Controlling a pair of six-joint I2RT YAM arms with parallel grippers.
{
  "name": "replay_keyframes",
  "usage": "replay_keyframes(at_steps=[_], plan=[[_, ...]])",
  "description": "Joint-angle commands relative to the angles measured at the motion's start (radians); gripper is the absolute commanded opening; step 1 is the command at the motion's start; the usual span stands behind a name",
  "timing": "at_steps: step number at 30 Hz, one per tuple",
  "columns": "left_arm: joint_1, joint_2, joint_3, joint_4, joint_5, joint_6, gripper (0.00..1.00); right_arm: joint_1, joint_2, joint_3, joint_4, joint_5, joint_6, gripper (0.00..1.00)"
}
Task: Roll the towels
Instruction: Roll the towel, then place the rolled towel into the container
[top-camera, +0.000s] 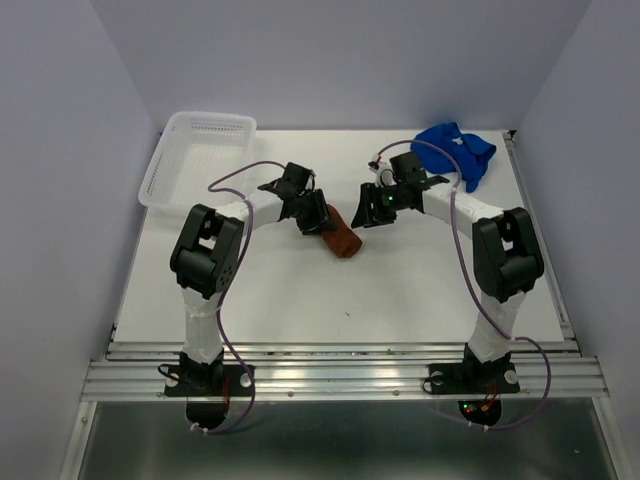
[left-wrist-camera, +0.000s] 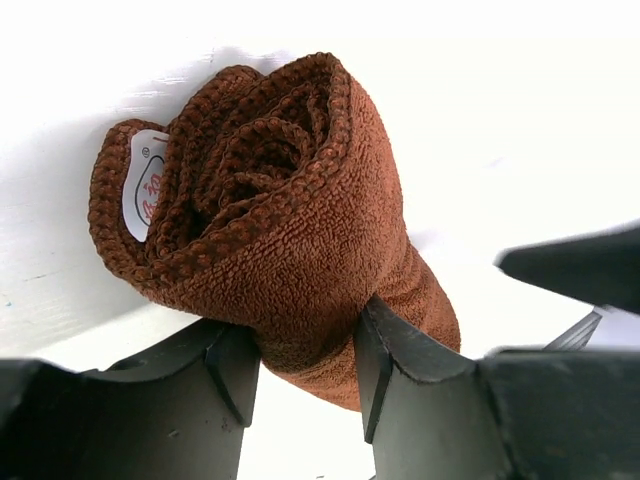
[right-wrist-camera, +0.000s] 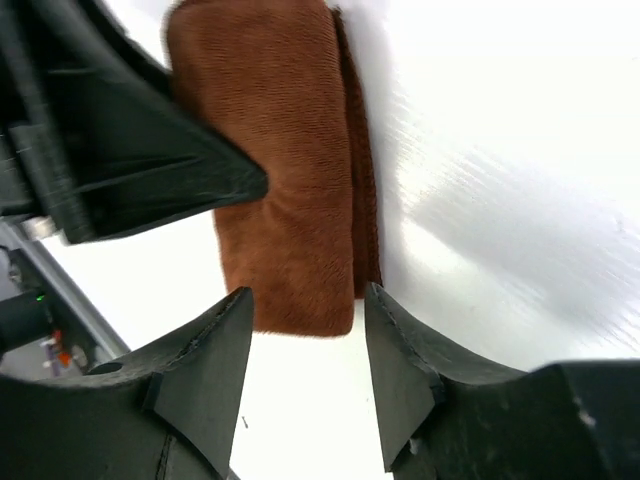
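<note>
Rust-brown towel (left-wrist-camera: 300, 220), a roll tight in left gripper (left-wrist-camera: 303, 338) (right gripper (right-wrist-camera: 308, 300) agape)

Nubby matt terry cloth on rust-brown towel (left-wrist-camera: 300, 230); white plastic mesh basket (top-camera: 153, 184); smooth white table (top-camera: 400, 290).

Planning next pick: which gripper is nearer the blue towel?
Right. The right gripper is left of the blue towel, toward the bases; the left gripper is farther left, gripping the brown towel.
</note>
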Motion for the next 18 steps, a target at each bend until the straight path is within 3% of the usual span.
replay_keyframes(at_steps=[1,3,5,12,18], plan=[[-0.015,0.022,0.014,-0.077,-0.103,0.015,0.43,0.039,-0.122,-0.054,0.026,0.123,-0.05,0.52],[-0.02,0.024,0.017,-0.082,-0.111,0.011,0.43,0.059,-0.134,-0.063,0.026,0.121,-0.072,0.49],[-0.023,0.025,0.025,-0.094,-0.119,0.006,0.42,0.094,-0.136,-0.06,0.028,0.126,-0.07,0.34],[-0.028,0.02,0.029,-0.109,-0.131,-0.008,0.41,0.142,-0.096,-0.059,0.067,0.133,-0.003,0.22],[-0.028,0.016,0.02,-0.114,-0.135,-0.009,0.41,0.142,-0.076,-0.111,0.078,0.268,0.063,0.14]])
